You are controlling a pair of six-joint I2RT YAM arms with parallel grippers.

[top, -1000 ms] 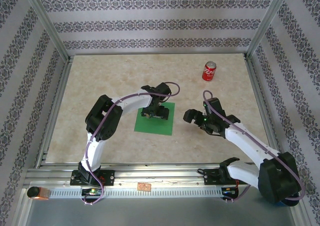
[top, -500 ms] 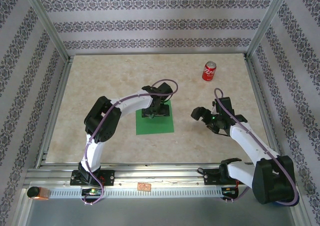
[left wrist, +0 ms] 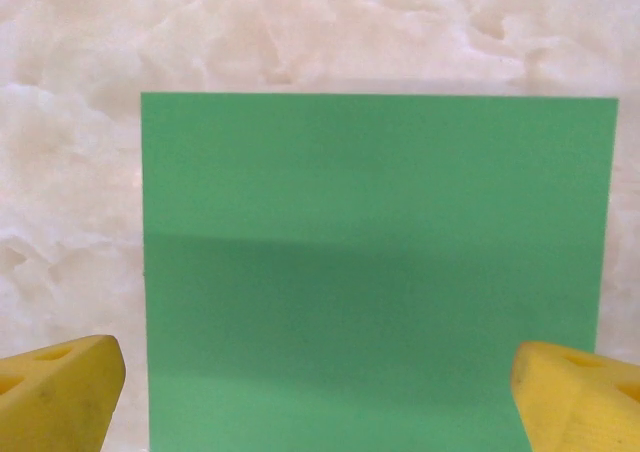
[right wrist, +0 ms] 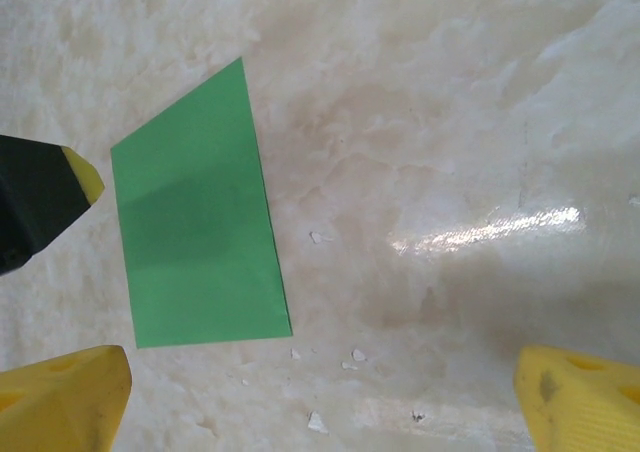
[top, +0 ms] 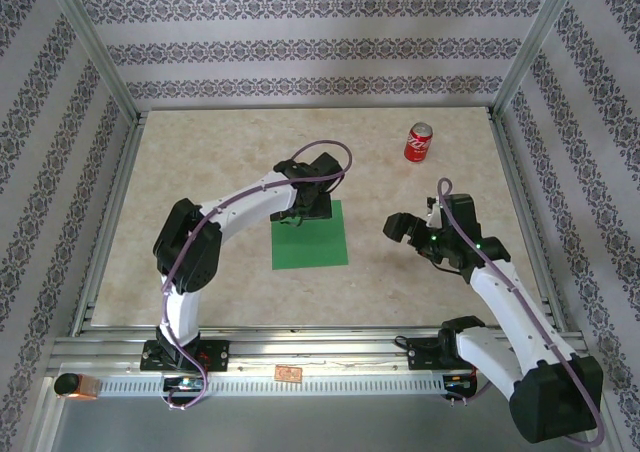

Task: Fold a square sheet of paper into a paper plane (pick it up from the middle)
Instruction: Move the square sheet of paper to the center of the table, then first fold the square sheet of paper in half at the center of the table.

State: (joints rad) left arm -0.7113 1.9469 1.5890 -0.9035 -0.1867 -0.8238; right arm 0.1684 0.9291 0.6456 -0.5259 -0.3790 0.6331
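Green sheet (top: 311,237) flat — can (top: 418,143) apart

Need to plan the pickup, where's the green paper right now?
The green paper lies flat mid-table in the top view, far edge beneath the left gripper.

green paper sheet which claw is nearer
Left. The left claw is over the far part of the green paper sheet; the right claw is off to its right.

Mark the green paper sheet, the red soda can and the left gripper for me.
green paper sheet (top: 318,244), top view, bare lower middle of the sheet.
red soda can (top: 418,143), top view, middle of its side.
left gripper (left wrist: 320,400), left wrist view, midway between its yellow fingertips.
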